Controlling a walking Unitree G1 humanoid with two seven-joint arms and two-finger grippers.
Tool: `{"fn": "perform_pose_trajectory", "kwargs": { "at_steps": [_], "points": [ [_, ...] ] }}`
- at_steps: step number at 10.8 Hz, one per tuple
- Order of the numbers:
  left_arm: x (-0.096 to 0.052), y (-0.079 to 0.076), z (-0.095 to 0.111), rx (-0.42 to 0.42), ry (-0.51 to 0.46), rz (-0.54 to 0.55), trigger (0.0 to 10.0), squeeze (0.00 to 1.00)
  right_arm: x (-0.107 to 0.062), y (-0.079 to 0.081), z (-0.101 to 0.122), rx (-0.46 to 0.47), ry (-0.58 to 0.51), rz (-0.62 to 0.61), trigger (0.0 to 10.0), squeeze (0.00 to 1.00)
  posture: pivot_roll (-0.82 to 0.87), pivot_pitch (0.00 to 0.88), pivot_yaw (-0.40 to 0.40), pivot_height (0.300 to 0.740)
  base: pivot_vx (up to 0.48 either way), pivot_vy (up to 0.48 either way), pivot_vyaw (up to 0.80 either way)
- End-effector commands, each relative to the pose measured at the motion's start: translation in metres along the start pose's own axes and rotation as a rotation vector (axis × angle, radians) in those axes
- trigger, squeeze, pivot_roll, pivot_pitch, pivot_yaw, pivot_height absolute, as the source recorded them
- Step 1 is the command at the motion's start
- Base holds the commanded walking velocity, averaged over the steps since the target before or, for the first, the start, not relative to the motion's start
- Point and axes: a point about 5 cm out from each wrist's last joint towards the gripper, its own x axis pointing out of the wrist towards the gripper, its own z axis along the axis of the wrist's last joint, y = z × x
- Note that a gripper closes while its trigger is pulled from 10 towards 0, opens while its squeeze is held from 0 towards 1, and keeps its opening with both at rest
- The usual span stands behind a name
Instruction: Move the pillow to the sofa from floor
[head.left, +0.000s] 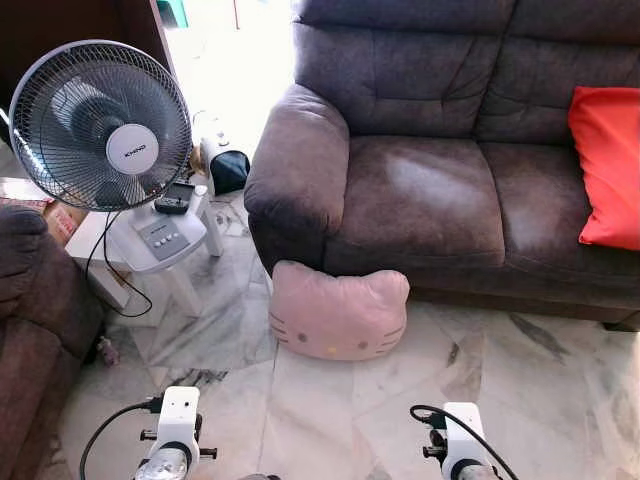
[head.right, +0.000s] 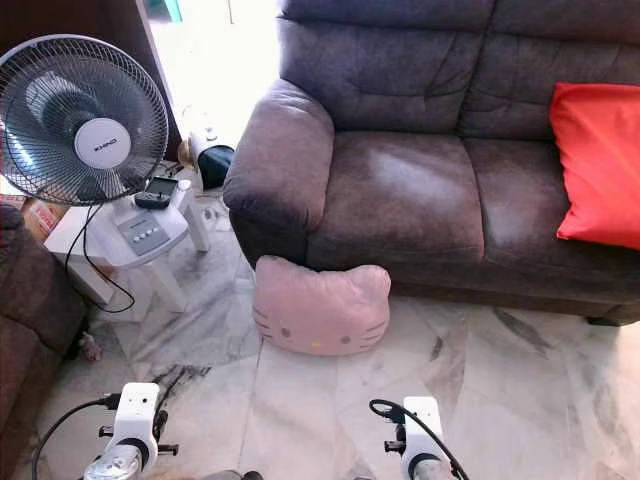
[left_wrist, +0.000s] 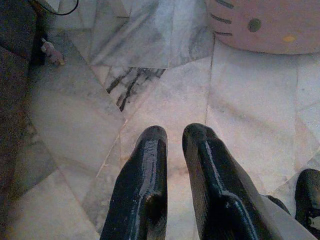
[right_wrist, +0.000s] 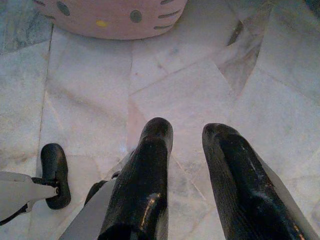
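At far left a round grey-grilled table fan (head.left: 98, 123) stands on a small white plastic table (head.left: 160, 245). Near left, the left gripper (left_wrist: 172, 137) hangs low over the pale marble floor (head.left: 500, 400), its fingers slightly parted and holding nothing. Ahead in the middle, the pink cat-face pillow (head.left: 338, 313) rests on the floor, leaning against the front of the brown fabric sofa (head.left: 430, 190). Near right, the right gripper (right_wrist: 187, 132) is spread and empty. A red cushion (head.left: 608, 165) sits at far right. This looks like the approach: next, both grippers must reach forward to flank the pillow.
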Motion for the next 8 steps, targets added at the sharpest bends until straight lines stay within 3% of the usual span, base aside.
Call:
{"fn": "perform_pose_trajectory", "kwargs": {
  "at_steps": [1, 8],
  "points": [
    [-0.0010, -0.0002, -0.0045, 0.014, 0.025, -0.007, 10.0, 0.00, -0.0005, -0.0013, -0.0025, 0.006, 0.012, -0.008, 10.0, 0.00, 0.04, 0.087, -0.019, 0.740, 0.274, 0.000, 0.00],
    [-0.0026, 0.0015, -0.0095, 0.011, 0.043, -0.001, 10.0, 0.00, -0.0018, 0.0024, -0.0088, -0.014, 0.035, -0.016, 10.0, 0.00, 0.04, 0.090, -0.021, 0.740, 0.302, 0.000, 0.00]
  ]
}}
